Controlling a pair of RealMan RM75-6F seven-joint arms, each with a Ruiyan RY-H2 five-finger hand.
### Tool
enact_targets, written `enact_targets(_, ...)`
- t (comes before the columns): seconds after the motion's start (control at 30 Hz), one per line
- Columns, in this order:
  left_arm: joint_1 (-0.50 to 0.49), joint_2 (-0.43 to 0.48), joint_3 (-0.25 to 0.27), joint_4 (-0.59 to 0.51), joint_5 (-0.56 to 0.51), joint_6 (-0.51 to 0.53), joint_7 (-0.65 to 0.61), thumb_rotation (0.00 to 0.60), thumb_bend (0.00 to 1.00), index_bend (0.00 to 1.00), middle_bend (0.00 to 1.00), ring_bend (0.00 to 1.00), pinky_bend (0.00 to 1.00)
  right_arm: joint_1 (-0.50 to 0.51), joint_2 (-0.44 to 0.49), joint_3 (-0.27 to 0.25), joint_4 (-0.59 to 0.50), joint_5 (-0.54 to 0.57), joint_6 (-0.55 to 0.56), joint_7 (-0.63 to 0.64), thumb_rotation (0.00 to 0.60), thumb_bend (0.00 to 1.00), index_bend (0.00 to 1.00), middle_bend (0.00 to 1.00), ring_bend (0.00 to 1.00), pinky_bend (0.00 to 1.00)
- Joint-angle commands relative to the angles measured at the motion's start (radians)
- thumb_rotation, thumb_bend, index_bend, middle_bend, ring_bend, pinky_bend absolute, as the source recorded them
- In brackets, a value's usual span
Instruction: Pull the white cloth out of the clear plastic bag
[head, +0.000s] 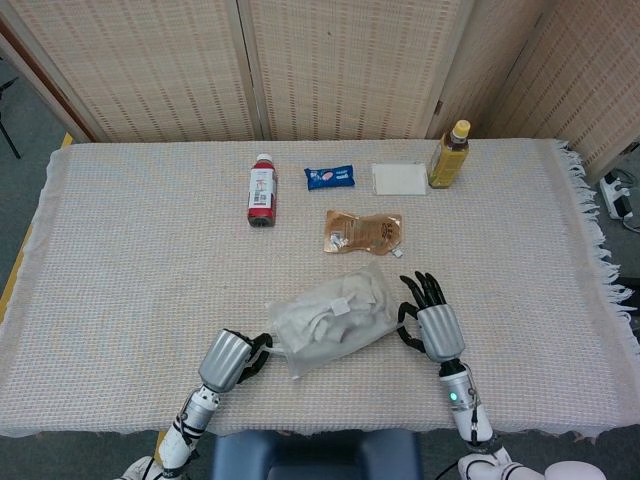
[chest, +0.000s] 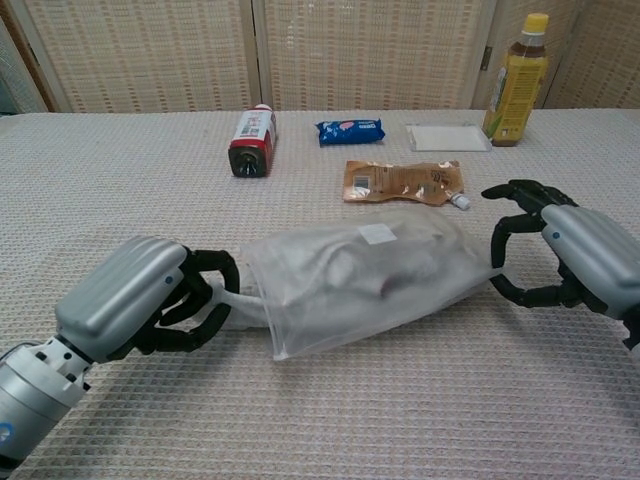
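A clear plastic bag (head: 335, 318) (chest: 372, 284) lies near the table's front edge with the crumpled white cloth (head: 325, 322) (chest: 340, 275) inside. A strip of the cloth (chest: 245, 305) sticks out of the bag's left mouth. My left hand (head: 229, 360) (chest: 140, 310) grips that strip, fingers curled round it. My right hand (head: 430, 322) (chest: 565, 262) stands at the bag's right end with its fingers spread and arched, the fingertips (chest: 498, 284) at the bag's corner; whether they touch the plastic is unclear.
Further back lie a brown pouch (head: 363, 232), a white-capped red bottle (head: 262, 190) on its side, a blue snack pack (head: 330, 177), a flat clear packet (head: 399, 178) and an upright yellow bottle (head: 449, 154). Woven screens stand behind the table.
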Motion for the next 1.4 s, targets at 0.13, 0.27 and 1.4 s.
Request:
enact_targets(0.13, -0.002, 0.007, -0.003, 0.0, -0.002, 0.006, -0.004, 0.6, 0.58, 0.67, 1.0, 1.0, 1.0, 0.001, 0.011, -0.006, -0.015, 0.006, -0.008, -0.017, 0.6, 0.5, 0.63, 0.13, 0.0, 0.0)
enact_targets(0.27, -0.004, 0.015, -0.007, 0.004, -0.006, 0.007, -0.005, 0.6, 0.58, 0.67, 1.0, 1.0, 1.0, -0.008, 0.031, -0.008, -0.037, 0.004, 0.014, -0.02, 0.6, 0.51, 0.64, 0.14, 0.0, 0.0)
enact_targets(1.4, 0.027, 0.266, -0.034, 0.001, -0.096, -0.036, -0.143, 0.6, 0.2, 0.08, 0.8, 0.89, 1.0, -0.124, 0.356, -0.019, -0.123, 0.083, -0.007, -0.025, 0.6, 0.18, 0.11, 0.01, 0.0, 0.0)
